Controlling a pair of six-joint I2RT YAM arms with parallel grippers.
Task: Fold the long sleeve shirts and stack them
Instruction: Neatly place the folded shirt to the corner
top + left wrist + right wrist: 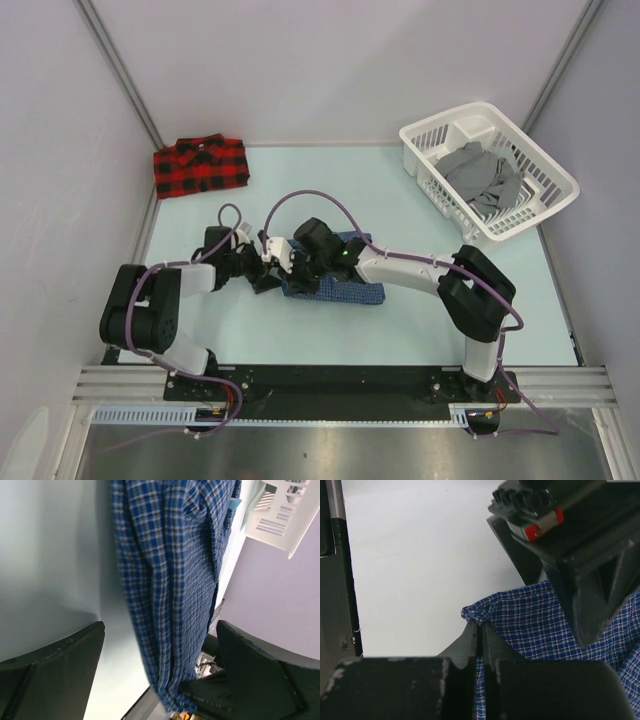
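Blue checked shirt (340,288) mid-fold: right tool (481,632) pinches its edge, left tool (160,630) gapes; you likely carry that edge across next.

Robot lab cell: plain wall panels (330,60), aluminium frame posts (120,70), mounting rail (560,380), pale-green table (330,190).

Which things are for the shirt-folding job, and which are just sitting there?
For the job: blue checked shirt, pinched by the right gripper; red plaid shirt, folded in the far-left corner.
Just sitting there: white basket; grey clothes inside it.
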